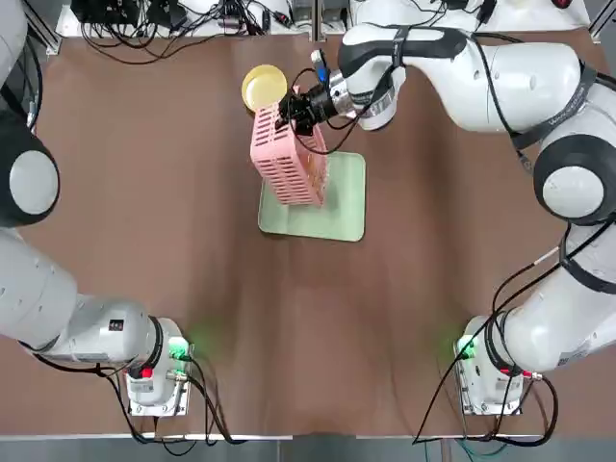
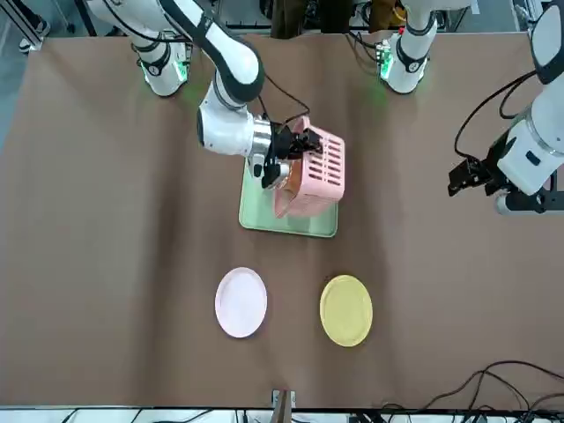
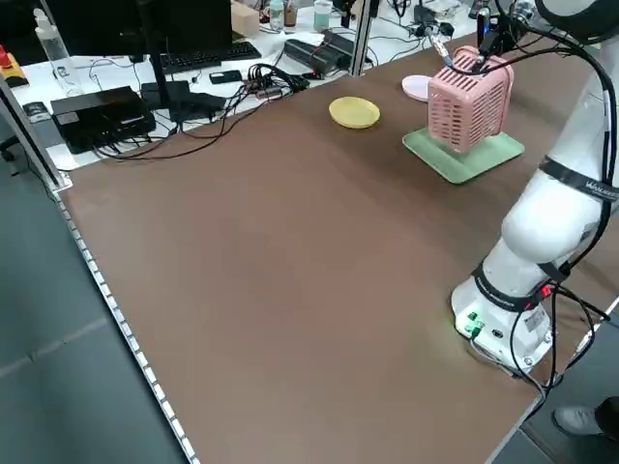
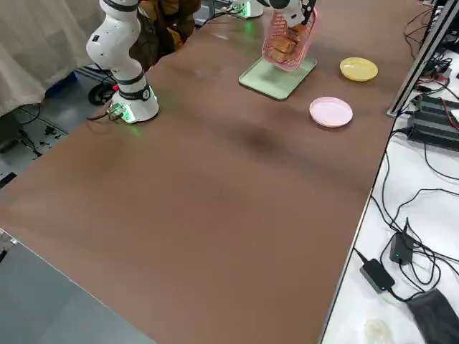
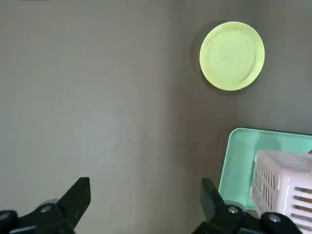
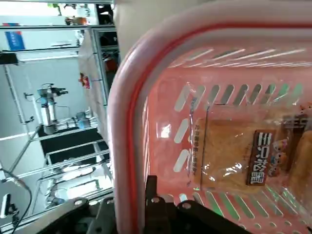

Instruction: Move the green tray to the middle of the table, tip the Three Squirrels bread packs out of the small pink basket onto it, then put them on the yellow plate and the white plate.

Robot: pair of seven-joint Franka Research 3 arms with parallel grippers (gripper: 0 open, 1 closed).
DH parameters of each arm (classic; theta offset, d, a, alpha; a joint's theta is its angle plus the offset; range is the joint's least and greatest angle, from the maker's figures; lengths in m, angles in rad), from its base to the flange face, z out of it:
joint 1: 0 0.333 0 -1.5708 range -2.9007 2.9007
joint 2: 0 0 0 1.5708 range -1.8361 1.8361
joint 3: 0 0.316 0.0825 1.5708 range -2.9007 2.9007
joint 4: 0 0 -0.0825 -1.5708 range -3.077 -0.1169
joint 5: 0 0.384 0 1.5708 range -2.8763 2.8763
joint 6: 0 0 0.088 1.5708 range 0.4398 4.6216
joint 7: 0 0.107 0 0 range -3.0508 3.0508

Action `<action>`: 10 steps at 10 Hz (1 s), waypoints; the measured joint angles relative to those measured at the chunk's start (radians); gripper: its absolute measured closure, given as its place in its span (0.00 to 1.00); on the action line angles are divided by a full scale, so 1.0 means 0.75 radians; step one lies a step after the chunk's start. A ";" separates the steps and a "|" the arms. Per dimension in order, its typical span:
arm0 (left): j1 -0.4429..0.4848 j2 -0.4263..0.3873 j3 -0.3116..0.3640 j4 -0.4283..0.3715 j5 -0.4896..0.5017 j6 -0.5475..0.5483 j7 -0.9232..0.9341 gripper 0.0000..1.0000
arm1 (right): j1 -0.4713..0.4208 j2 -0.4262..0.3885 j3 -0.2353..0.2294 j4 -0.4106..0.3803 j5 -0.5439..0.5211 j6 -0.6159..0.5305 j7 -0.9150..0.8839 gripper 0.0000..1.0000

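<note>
My right gripper (image 1: pixel 294 108) is shut on the rim of the small pink basket (image 1: pixel 287 159) and holds it tipped on its side over the green tray (image 1: pixel 339 207). The tray lies near the table's middle. Bread packs (image 6: pixel 234 156) still sit inside the basket, and one shows at its mouth (image 2: pixel 284 181). The yellow plate (image 2: pixel 345 310) and the white plate (image 2: pixel 241 302) lie bare on the far side of the tray. My left gripper (image 2: pixel 467 176) hovers open at the robot's left of the table, holding nothing.
The brown table (image 1: pixel 144 241) stretches wide around the tray. Cables and electronics (image 3: pixel 116 106) line the far edge beyond the plates. Both arm bases (image 1: pixel 154 371) stand at the near edge.
</note>
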 joint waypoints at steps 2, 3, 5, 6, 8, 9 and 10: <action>0.001 0.001 0.000 0.000 0.000 -0.002 0.000 0.00 | 0.010 0.000 -0.001 0.000 0.149 0.008 -0.158 0.93; 0.002 0.001 0.000 -0.001 0.000 -0.003 0.000 0.00 | 0.011 0.001 -0.001 -0.004 0.255 0.007 -0.270 0.93; 0.004 0.002 0.000 -0.001 0.000 -0.003 0.000 0.00 | 0.012 0.005 -0.001 -0.033 0.522 -0.009 -0.553 0.93; 0.005 0.002 0.000 -0.001 0.000 -0.004 0.000 0.00 | 0.013 0.010 -0.002 -0.044 0.612 -0.039 -0.669 0.93; 0.006 0.002 0.000 -0.001 0.000 -0.004 0.000 0.00 | 0.013 0.014 -0.005 -0.068 0.710 -0.099 -0.816 0.93; 0.006 0.002 0.001 -0.002 0.000 -0.005 0.000 0.00 | 0.013 0.015 -0.010 -0.079 0.749 -0.129 -0.878 0.93; 0.009 0.003 0.001 -0.002 0.000 -0.006 0.000 0.00 | 0.013 0.015 -0.019 -0.101 0.788 -0.181 -0.949 0.93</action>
